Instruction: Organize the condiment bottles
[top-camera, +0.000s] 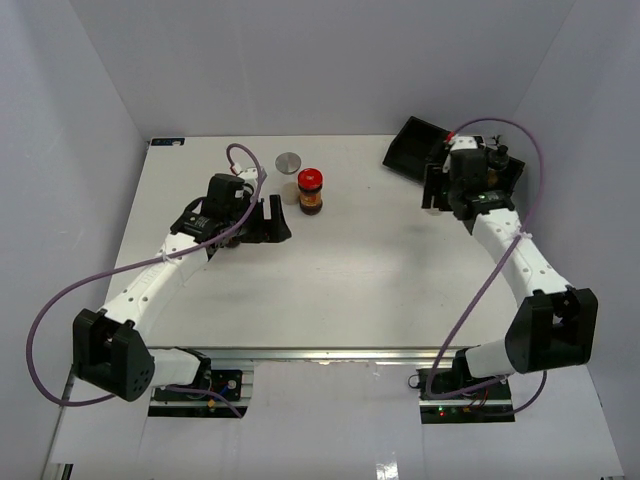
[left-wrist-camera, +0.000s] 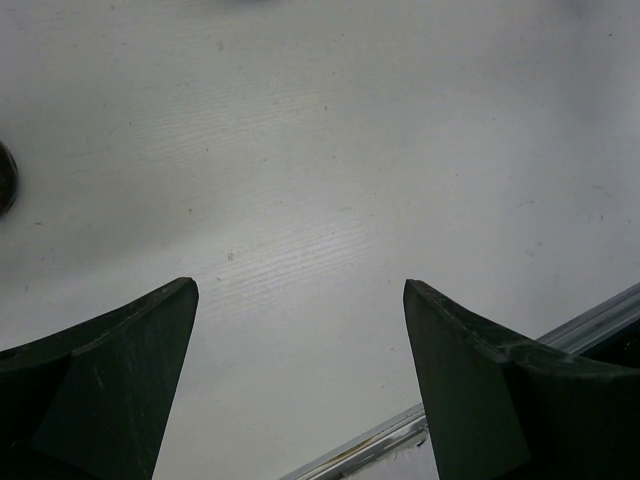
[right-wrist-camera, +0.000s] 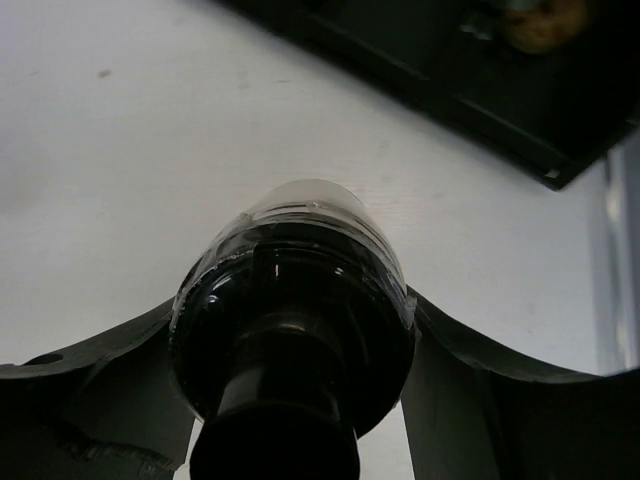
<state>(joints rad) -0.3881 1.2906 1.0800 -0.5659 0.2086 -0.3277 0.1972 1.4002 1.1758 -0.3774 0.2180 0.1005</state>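
A red-capped jar with brown contents (top-camera: 311, 190) stands on the white table at the back centre. A clear jar with a flat grey metal lid (top-camera: 288, 162) stands just behind and left of it. My left gripper (top-camera: 270, 220) is open and empty, raised just left of the red-capped jar; in the left wrist view (left-wrist-camera: 300, 290) only bare table shows between its fingers. My right gripper (top-camera: 434, 186) is shut on a black-topped bottle with a pale body (right-wrist-camera: 295, 300), held beside the near-left edge of the black tray (top-camera: 412, 146).
The black tray (right-wrist-camera: 480, 95) lies at the back right, and a brownish item (right-wrist-camera: 545, 20) sits in it. A dark-topped bottle (top-camera: 503, 155) stands behind my right wrist. The table's metal edge rail (left-wrist-camera: 575, 330) shows in the left wrist view. Grey walls enclose the table.
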